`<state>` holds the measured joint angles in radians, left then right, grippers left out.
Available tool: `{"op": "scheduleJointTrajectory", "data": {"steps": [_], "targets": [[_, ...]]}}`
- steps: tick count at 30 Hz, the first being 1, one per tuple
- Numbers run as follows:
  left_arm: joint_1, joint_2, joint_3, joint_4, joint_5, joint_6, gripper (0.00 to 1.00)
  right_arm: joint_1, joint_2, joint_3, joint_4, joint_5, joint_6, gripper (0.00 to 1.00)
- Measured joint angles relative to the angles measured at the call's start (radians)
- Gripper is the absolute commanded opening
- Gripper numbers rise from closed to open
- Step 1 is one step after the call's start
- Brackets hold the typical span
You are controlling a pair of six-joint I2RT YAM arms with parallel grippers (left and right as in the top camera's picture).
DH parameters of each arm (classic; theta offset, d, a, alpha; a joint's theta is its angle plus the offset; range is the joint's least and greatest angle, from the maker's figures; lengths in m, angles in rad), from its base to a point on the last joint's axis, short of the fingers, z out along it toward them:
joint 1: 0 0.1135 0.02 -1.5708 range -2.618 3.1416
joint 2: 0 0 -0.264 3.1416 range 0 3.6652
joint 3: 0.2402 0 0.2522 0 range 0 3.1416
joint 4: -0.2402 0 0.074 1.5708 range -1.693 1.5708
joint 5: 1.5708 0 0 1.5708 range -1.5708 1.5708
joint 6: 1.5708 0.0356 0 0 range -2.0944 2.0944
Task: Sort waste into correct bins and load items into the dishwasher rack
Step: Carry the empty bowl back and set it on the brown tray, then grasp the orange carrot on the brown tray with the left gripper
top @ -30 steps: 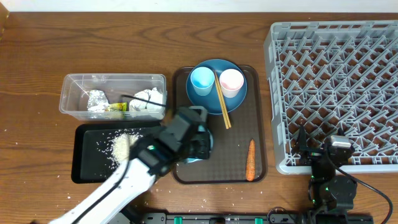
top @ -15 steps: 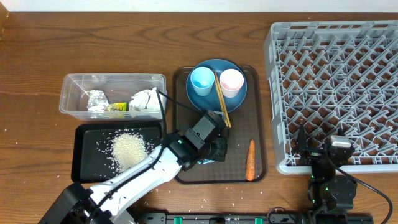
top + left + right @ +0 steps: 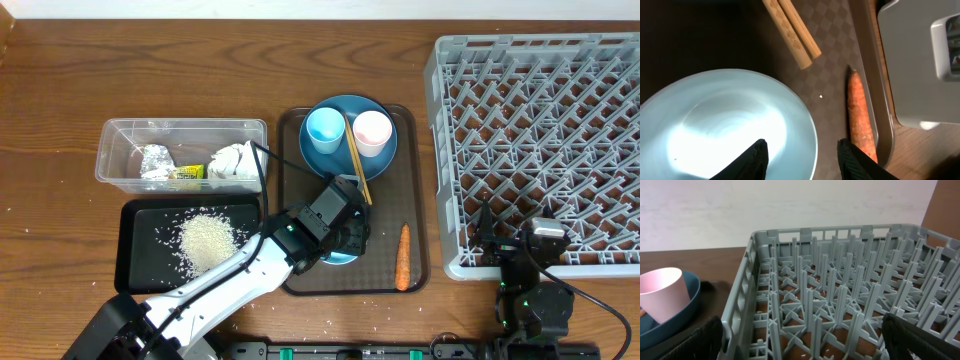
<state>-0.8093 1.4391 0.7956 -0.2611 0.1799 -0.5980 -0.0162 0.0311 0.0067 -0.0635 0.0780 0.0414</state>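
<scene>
Rack (image 3: 540, 140) far right. Serving tray (image 3: 385, 200) centre: plate (image 3: 335, 168) at back holds left cup (image 3: 324, 129), right cup (image 3: 372, 130), chopsticks (image 3: 357, 160) between them. Bowl (image 3: 730, 130) in front, carrot (image 3: 403, 256) right of it. Tub (image 3: 185, 122) left, shallow tray (image 3: 140, 255) with rice (image 3: 208, 240) before it.

Left arm (image 3: 240, 272) extended diagonally forward-right, jaws parted; right arm (image 3: 532, 285) folded low, jaws wide.

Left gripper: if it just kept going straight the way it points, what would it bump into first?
Most likely the pale blue-white bowl: its rim lies right ahead, between the open jaws of the left gripper. The brown tray beneath would come next. How near the rim is, I cannot tell.
</scene>
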Motion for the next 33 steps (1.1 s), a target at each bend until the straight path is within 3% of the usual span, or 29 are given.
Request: {"op": "scheduleJointTrajectory", "data": {"steps": [11,19,33], "targets": [[-0.140,-0.059,0.014,-0.014,-0.058,0.000,0.47,0.000,0.000,0.000,0.000,0.000,0.000,0.99],[-0.249,-0.059,0.153,-0.132,-0.138,0.001,0.46,0.000,0.000,0.000,0.000,0.000,0.000,0.99],[-0.269,0.060,0.210,-0.050,-0.160,-0.008,0.40,0.000,0.000,0.000,0.000,0.000,0.000,0.99]]}}
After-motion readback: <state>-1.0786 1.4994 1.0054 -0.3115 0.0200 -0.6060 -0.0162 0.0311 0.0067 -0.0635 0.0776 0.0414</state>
